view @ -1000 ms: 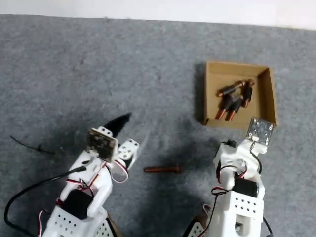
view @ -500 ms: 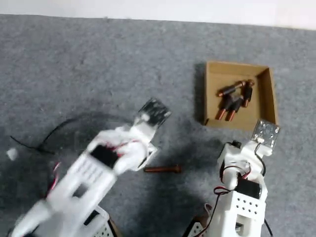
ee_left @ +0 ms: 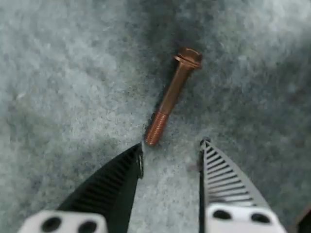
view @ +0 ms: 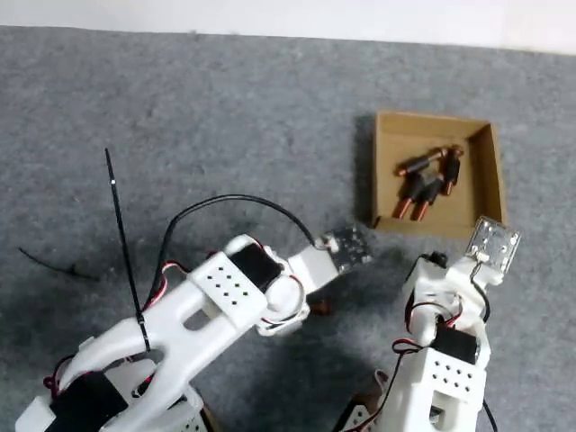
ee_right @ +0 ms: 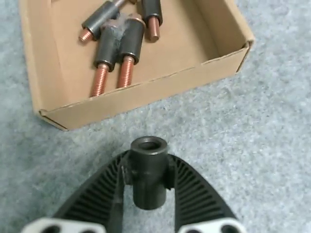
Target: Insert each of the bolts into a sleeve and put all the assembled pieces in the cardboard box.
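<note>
The left hand (ee_left: 171,148) is released, fingers spread, and the loose copper bolt (ee_left: 172,99) lies flat on the grey tabletop (ee_left: 58,73) just beyond its fingertips. The right hand (ee_right: 148,162) grasps a dark sleeve (ee_right: 148,182) between its fingers. The cardboard box (ee_right: 146,97) sits just ahead of it, holding several assembled pieces (ee_right: 116,46).

Copper bolt (ee_left: 171,100), black sleeve (ee_right: 147,171), grey carpet (view: 225,117)
</note>
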